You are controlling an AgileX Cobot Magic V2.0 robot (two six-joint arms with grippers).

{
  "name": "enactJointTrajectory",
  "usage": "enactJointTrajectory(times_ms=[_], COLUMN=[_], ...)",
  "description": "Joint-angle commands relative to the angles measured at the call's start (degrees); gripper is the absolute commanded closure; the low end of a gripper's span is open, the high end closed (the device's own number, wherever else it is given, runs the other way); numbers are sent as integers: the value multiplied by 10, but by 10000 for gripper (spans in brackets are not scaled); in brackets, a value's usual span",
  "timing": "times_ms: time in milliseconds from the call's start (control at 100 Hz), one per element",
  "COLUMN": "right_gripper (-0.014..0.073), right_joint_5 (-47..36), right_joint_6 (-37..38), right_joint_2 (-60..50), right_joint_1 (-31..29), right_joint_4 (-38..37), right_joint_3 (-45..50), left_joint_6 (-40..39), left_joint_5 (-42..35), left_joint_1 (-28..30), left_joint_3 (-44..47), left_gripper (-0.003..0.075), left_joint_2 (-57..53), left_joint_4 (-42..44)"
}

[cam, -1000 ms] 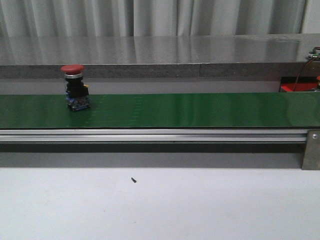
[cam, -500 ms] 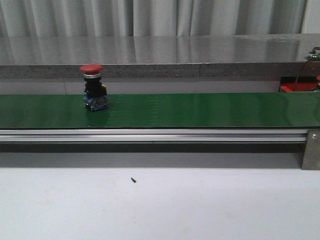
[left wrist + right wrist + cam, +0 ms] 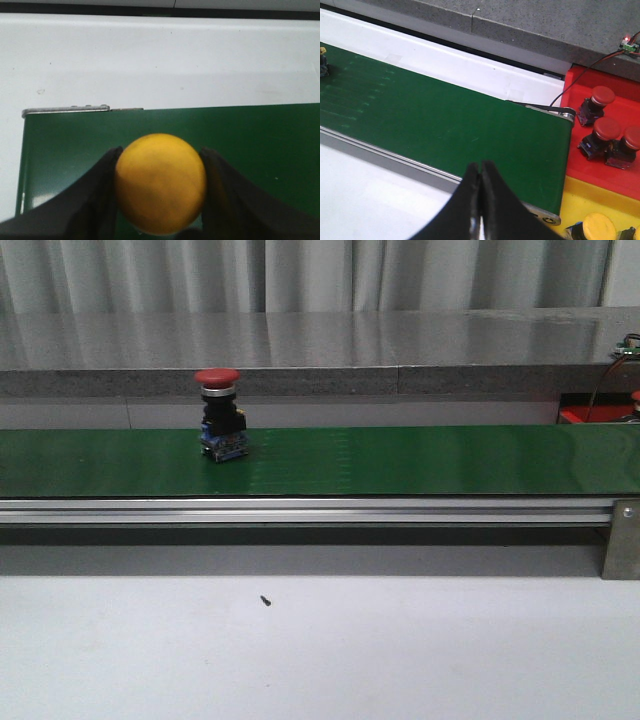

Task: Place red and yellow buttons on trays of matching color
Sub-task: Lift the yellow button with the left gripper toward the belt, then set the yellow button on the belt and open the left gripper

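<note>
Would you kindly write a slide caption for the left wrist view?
Left pincer shut on a yellow button above the green conveyor belt.

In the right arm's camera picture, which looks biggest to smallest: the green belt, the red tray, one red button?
1. Green conveyor belt
2. Red plastic tray
3. Red-capped push button, far smaller.
The tray is cut off, so its full size is unsure.

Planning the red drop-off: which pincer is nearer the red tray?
Right. The right pincer is shut above the belt end beside the red tray; the left pincer, gripping a yellow button, is over a belt end with no tray in view.
</note>
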Motion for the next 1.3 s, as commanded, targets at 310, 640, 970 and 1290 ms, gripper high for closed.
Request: enactJointTrajectory(times_ms=[310, 640, 970, 1290], right_gripper=[662, 662, 662, 662], right_joint_5=[-39, -45, -49, -42], right_joint_6=[-1, -1, -1, -1], right_joint_2=[-3, -3, -3, -3], right_joint_1=[-3, -3, -3, -3], right_joint_4=[12, 12, 12, 24], right_joint_3=[-13, -13, -13, -13], left_joint_6=[2, 6, 55, 81], left_joint_5=[-26, -12, 15, 40], left_joint_1=[-7, -7, -7, -7], left_joint_3=[-14, -13, -22, -59], left_gripper=[519, 286, 108, 110], left_joint_2=[36, 49, 35, -50], left_joint_4=[-46, -47, -125, -175])
